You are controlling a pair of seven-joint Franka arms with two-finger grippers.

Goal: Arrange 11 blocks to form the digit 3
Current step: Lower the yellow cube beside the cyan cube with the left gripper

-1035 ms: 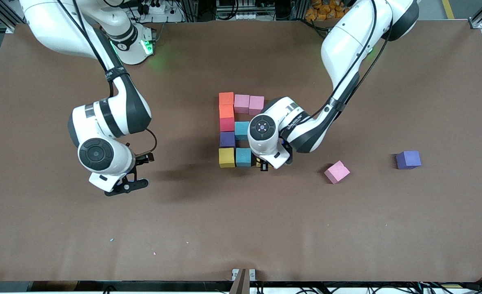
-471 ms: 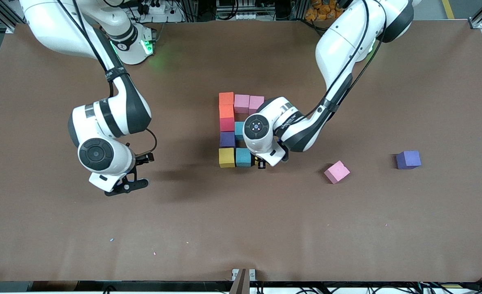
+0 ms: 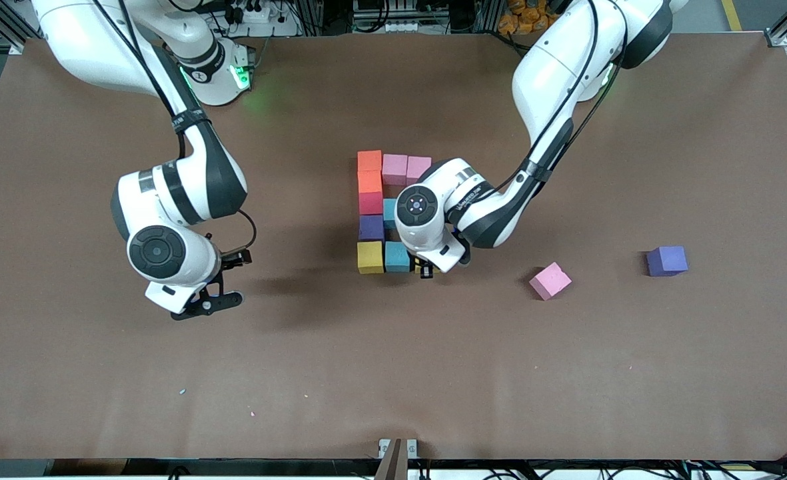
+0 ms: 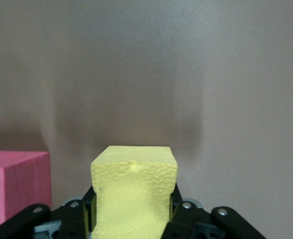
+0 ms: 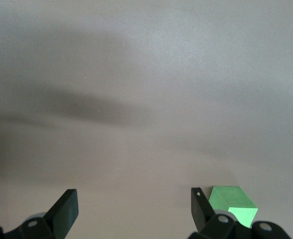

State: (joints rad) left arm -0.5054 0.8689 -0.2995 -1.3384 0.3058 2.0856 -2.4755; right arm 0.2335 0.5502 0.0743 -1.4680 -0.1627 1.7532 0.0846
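Front view, lower middle of the frame: the nearest bar of the digit 3 (image 3: 380, 210) has a yellow block (image 3: 370, 257) and a blue block (image 3: 397, 257) touching, with its third place at the end toward the left arm. The left claw (image 3: 426, 268) hangs almost over that place, clamped on the second yellow cube (image 4: 134, 189) - so I judge the cube has still to go down and a little sideways, flush against the blue block. Whether it touches the bench (image 3: 393, 373) yet I cannot tell. Higher in the frame stand the purple, red and orange spine and two pink blocks (image 3: 406, 169). A loose pink cube (image 3: 550, 280) and a loose purple cube (image 3: 666, 261) lie toward the left arm's end. The right claw (image 3: 233, 280) waits, spread wide and empty.
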